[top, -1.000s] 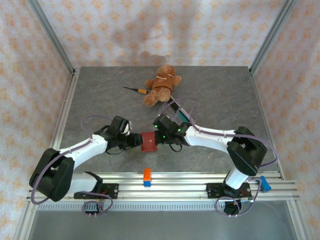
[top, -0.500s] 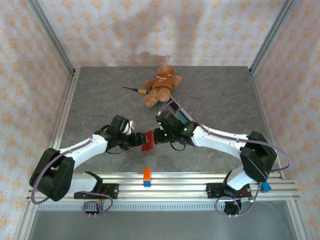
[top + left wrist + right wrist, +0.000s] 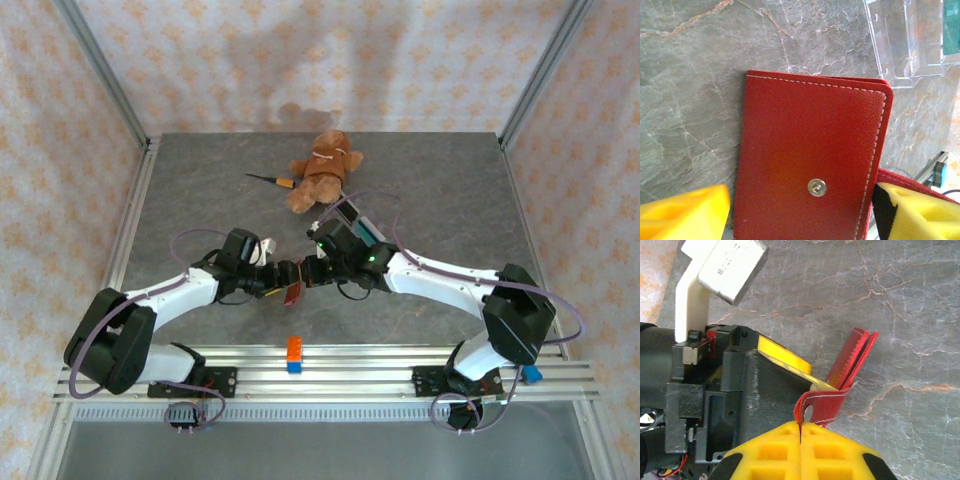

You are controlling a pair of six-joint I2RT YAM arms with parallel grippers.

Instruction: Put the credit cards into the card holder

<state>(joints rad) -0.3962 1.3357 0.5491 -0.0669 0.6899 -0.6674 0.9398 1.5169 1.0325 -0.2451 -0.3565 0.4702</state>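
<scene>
Scene: grey marble-look table top [image 3: 200,190], two arms meeting near its middle.
Card holder: dark red leather-like fold-over card holder [image 3: 810,150] with pale stitching and a round metal snap stud [image 3: 816,187] on the flap facing the left wrist camera. It is between both grippers near table centre, tipped up on edge rather than lying flat.
Left gripper: left gripper [image 3: 800,212] has its yellow fingers [image 3: 685,210] spread to the holder's width, one at each long edge. The holder fills the span and is not yet gripped across it.
Right gripper: right gripper [image 3: 800,432] has its yellow pads pressed together, pinching the small red snap tab [image 3: 822,407] that curls round from the holder's edge. The tab has a hole in it.
Holder leaves: edge-on in right wrist view, two leaves slightly parted at the far end.
Cards: teal flat card [image 3: 952,25] sits at the clear acrylic stand [image 3: 895,45], beyond the holder and apart from it. Only a corner is visible in the left wrist view.
Other: brown plush teddy bear [image 3: 322,170] at far middle. Thin tool with orange handle [image 3: 272,179] beside the bear. Small orange-and-blue block [image 3: 295,354] on the near aluminium rail [image 3: 400,365].
</scene>
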